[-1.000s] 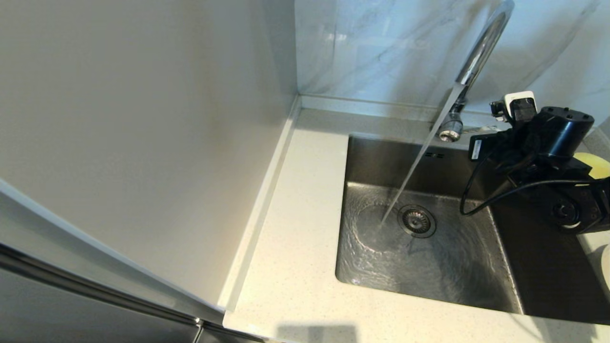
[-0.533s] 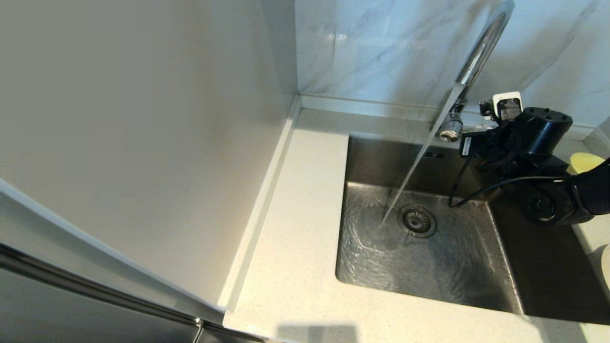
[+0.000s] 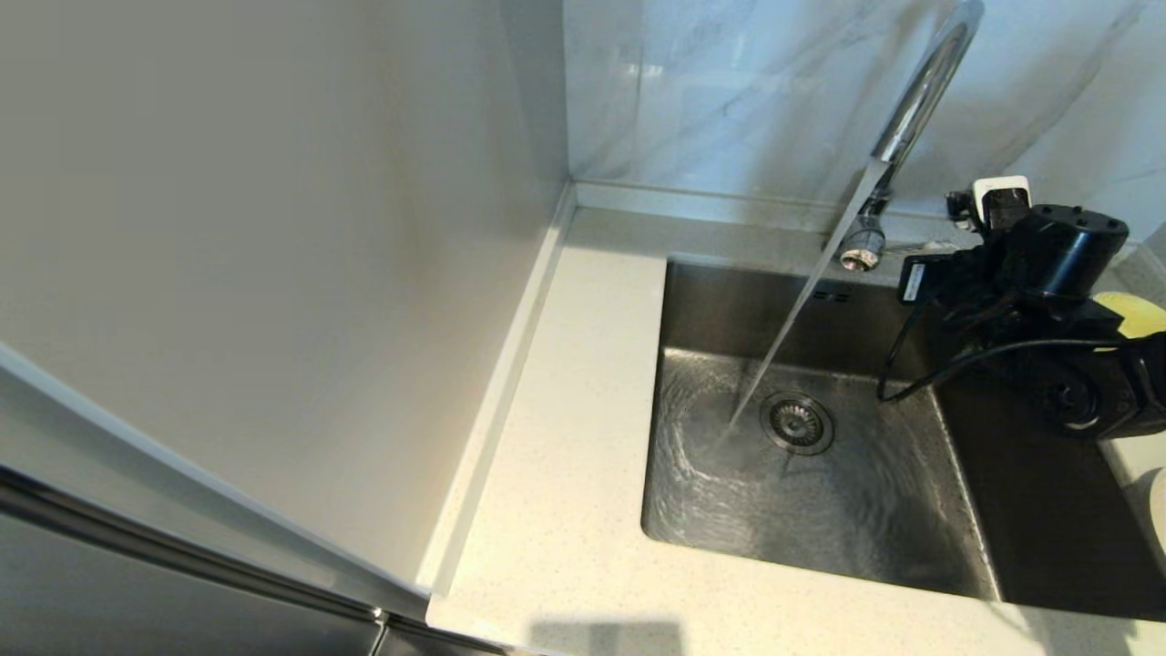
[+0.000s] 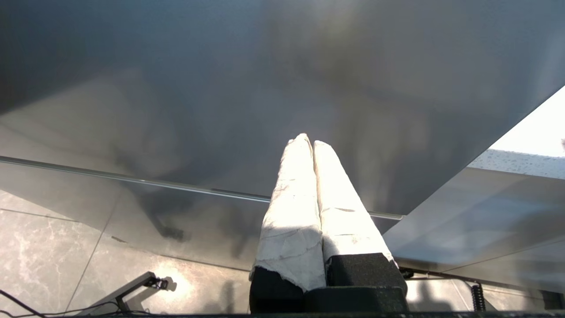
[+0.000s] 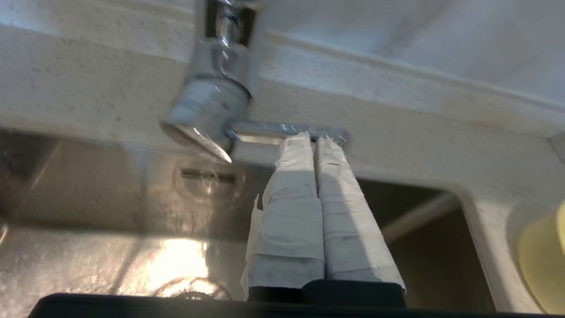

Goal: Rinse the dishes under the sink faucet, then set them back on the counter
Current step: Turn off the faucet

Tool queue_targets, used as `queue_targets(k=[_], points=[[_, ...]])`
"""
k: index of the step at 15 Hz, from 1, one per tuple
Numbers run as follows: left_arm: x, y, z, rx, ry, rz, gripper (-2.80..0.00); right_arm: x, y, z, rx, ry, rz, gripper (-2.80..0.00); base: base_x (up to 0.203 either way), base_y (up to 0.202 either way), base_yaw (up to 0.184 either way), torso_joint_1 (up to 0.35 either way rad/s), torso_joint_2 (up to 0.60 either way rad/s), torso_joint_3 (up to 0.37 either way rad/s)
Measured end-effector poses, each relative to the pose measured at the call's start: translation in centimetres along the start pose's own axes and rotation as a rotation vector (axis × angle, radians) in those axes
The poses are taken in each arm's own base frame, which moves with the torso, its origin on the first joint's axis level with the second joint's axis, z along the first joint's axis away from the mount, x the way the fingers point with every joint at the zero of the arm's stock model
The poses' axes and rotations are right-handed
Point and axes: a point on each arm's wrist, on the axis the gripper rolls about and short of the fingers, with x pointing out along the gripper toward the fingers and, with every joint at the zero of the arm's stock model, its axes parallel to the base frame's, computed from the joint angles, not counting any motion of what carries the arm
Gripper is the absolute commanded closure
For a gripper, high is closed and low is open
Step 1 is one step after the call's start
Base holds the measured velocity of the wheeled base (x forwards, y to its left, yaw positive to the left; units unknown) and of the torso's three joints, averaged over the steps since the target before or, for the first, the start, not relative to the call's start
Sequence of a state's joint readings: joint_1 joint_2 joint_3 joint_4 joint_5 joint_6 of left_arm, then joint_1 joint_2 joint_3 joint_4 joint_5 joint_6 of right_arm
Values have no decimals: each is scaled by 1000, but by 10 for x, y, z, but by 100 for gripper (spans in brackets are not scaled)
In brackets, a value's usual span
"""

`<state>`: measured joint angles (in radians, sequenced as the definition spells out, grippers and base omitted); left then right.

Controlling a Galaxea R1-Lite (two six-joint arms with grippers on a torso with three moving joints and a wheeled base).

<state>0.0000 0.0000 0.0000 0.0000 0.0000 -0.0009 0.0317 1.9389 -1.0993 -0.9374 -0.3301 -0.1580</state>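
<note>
Water runs from the chrome sink faucet (image 3: 918, 96) in a slanted stream into the steel basin (image 3: 820, 519). My right arm (image 3: 1048, 264) reaches across the basin's far right corner. In the right wrist view my right gripper (image 5: 315, 138) is shut on nothing, its taped tips against the thin side lever (image 5: 265, 130) beside the faucet's base (image 5: 212, 106). The pale-yellow bowl (image 3: 1134, 312) (image 5: 545, 256) sits on the counter (image 3: 565, 437) just right of the arm. A cream rim, perhaps the plate (image 3: 1157, 510), shows at the right edge. The chopsticks are out of view. My left gripper (image 4: 309, 142) hangs shut above counter height.
The round drain strainer (image 3: 797, 421) lies mid-basin under rippling water. A tall pale side panel (image 3: 273, 228) walls off the left. A grey-veined marble wall (image 3: 729, 82) stands behind the faucet. In the left wrist view, a grey cabinet front (image 4: 220, 88) fills the picture.
My right arm swung left toward the faucet half a second ago and has come back a little to the right. The water keeps running.
</note>
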Motion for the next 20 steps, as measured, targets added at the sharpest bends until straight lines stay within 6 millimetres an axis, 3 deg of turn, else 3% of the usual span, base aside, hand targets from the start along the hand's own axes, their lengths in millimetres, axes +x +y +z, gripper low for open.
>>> queue_targets(k=[4,8,10,20], points=[[0,0,0,-1,0,0,0,-10,-14,4,116,175,81,0,0,0,0,0,0,0],[0,0,0,0,0,0,0,-5,-16,36,343,347,168,0,0,0,0,0,0,0],[0,0,0,0,0,0,0,3,-15,42,420,408,156,0,0,0,0,0,0,0],[0,0,0,-1,0,0,0,41,-17,43,435,357,68,0,0,0,0,0,0,0]])
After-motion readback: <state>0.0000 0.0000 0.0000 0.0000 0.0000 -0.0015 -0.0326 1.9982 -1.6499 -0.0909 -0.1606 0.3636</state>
